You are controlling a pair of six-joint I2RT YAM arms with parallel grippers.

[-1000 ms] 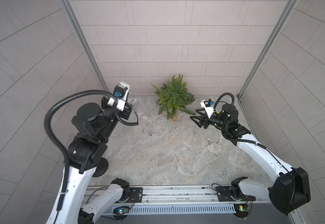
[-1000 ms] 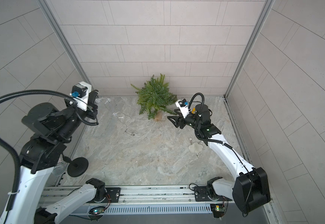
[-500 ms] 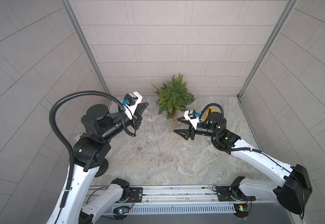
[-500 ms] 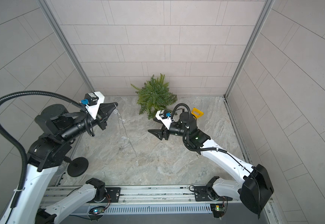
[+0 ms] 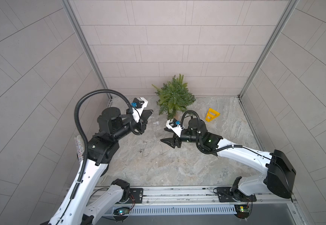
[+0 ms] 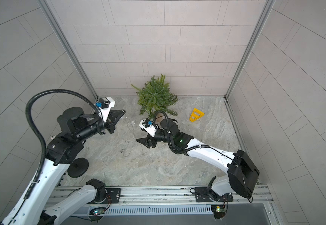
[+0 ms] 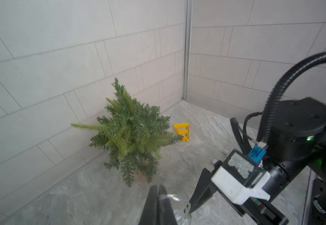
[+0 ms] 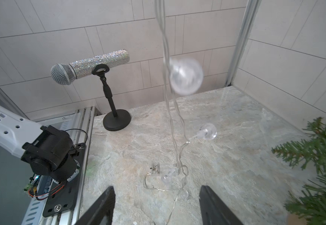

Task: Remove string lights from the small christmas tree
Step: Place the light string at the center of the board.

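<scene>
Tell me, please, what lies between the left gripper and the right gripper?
The string lights, a thin silvery-clear wire with round clear bulbs, hang from the shut left gripper to the table, before the open right gripper, in both top views.

1. The left gripper (image 5: 149, 113) swung away from the wall, carrying the lights (image 5: 156, 123).
2. The right gripper (image 5: 163, 134) moved over beside the hanging lights.
3. The yellow frame (image 5: 211, 115) came into sight behind the right arm.
</scene>
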